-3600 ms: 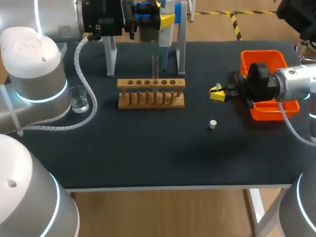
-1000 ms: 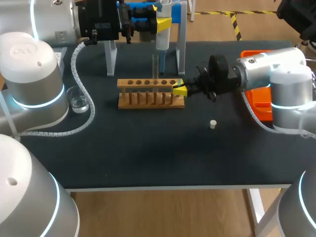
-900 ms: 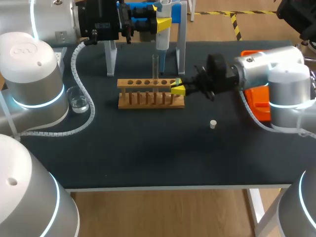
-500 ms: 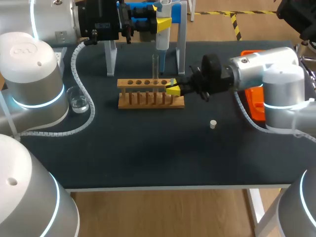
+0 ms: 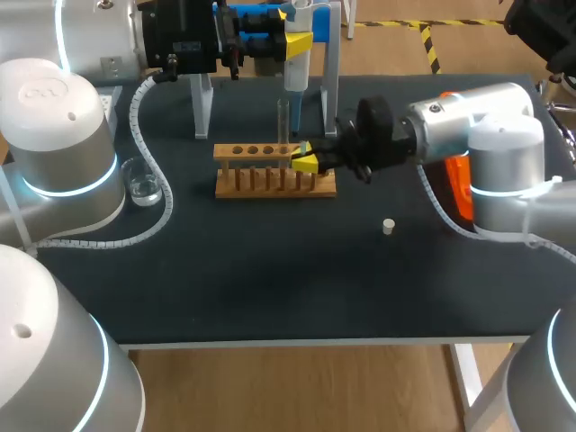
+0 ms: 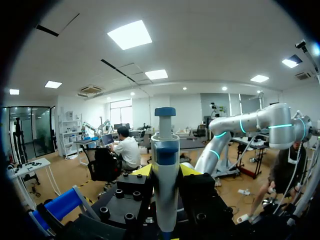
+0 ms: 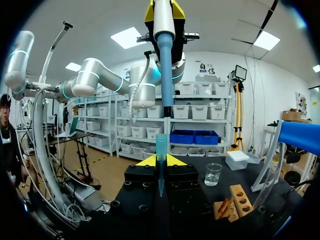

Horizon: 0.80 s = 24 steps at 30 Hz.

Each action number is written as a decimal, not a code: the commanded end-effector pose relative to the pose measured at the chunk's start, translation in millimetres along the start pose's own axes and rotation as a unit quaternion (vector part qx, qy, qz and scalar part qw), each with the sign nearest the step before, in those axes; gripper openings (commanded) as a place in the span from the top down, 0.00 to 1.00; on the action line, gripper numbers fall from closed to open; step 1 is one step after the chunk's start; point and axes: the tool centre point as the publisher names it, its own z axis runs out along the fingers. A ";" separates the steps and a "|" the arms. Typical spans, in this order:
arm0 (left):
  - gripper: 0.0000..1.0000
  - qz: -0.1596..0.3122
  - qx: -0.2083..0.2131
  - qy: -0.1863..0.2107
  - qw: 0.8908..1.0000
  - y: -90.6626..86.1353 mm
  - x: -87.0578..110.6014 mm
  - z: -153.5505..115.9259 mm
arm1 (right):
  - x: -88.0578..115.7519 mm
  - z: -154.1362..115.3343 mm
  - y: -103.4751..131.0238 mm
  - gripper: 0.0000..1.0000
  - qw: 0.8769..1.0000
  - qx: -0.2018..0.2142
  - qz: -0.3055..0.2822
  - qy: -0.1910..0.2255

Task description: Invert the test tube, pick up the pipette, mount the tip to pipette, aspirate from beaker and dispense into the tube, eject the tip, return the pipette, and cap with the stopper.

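Note:
My left gripper [image 5: 299, 36] at the back of the table is shut on the white and blue pipette [image 5: 296, 63], which hangs nozzle down; in the left wrist view the pipette [image 6: 164, 165] sits between the yellow tips. My right gripper [image 5: 304, 160] hovers over the right end of the wooden rack [image 5: 261, 180], shut on a small blue-green pipette tip [image 7: 161, 145]. The tip stands upright close to the pipette's [image 7: 165, 65] nozzle. A clear test tube [image 5: 283, 121] stands in the rack. The glass beaker [image 5: 144, 180] is at the left and the white stopper [image 5: 388, 226] lies right of the middle.
A pipette stand with pale legs [image 5: 202, 99] rises behind the rack. An orange bin [image 5: 459, 193] sits at the right, mostly hidden by my right arm. My left arm's cable hangs in the air above the table.
My right gripper has moved left with the pipette tip, from beside the orange bin to over the rack's right end. The left arm and pipette have stayed still.

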 end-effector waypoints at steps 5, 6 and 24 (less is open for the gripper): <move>1.00 0.000 0.000 0.000 1.000 -0.2 0.8 -1.3 | -4.6 4.6 -0.7 1.00 1.000 0.001 0.000 0.000; 1.00 0.000 0.000 0.000 1.000 -0.2 0.8 -1.3 | -5.0 5.0 -0.9 1.00 1.000 0.001 0.000 0.000; 1.00 0.000 0.000 0.000 1.000 -0.2 0.8 -1.3 | -6.3 9.3 0.5 1.00 1.000 -0.003 -0.003 -0.006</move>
